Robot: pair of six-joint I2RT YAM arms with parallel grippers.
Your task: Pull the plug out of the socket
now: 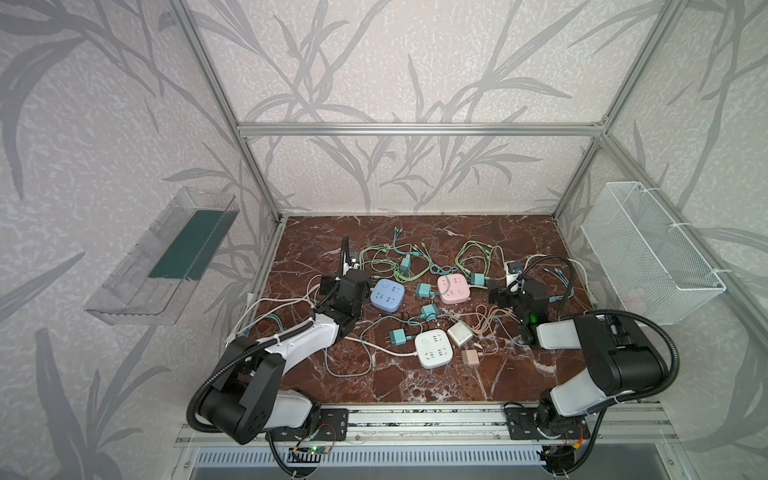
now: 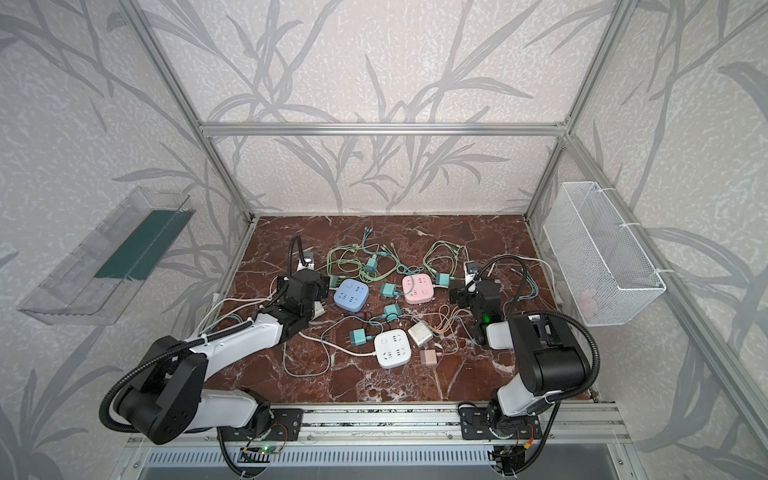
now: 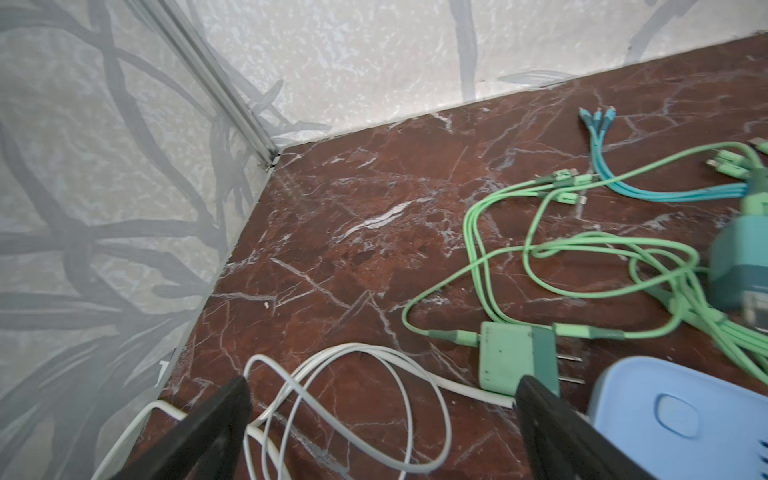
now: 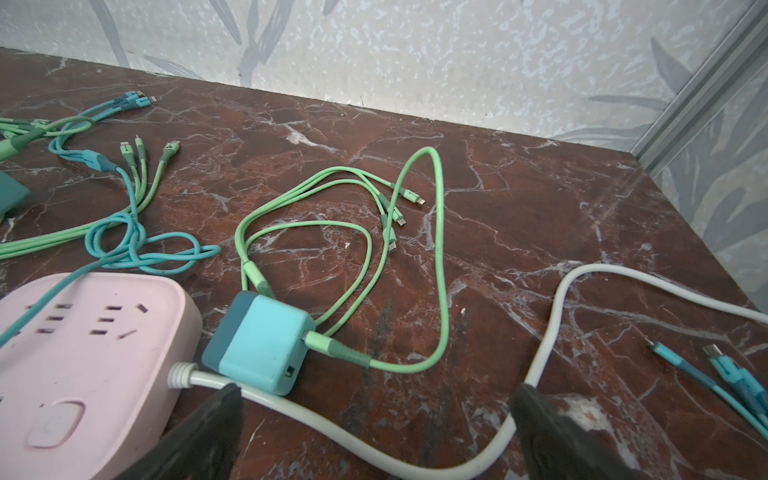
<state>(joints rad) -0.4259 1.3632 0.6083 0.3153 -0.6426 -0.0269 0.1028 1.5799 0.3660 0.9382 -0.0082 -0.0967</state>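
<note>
**Left fingers** (image 3: 208,432): spread wide, holding nothing, well above a looped white cord (image 3: 457,388). A mint-green plug (image 3: 507,361) lies flat below 1 fingertip. Its 2 prongs are bare and point at the blue socket block (image 3: 685,415) just beside it. Whether the fingertip touches the plug cannot be told.

**Right fingers** (image 4: 212,432): spread wide, holding nothing, straddling the thick white cord (image 4: 555,324) of the pink socket block (image 4: 83,353). A teal plug (image 4: 266,353) sits just past 1 fingertip, close against the side of the pink socket block. Its prongs are hidden, so whether it is seated cannot be told. A green cable (image 4: 440,249) runs from it in loops over the red marble desk (image 4: 540,208).

**Further out, in a top view:**
- White socket block (image 1: 432,347), nearest the arm bases.
- Second teal plug (image 1: 399,337) just beside it, prongs showing.
- White adapter (image 1: 459,332) and pinkish adapter (image 1: 469,356) on its other side.
- Third teal plug (image 1: 424,289), between the blue and pink socket blocks.
- Wire basket (image 1: 648,249) on the right wall.
- Clear tray (image 1: 124,299) on the left wall.
</note>
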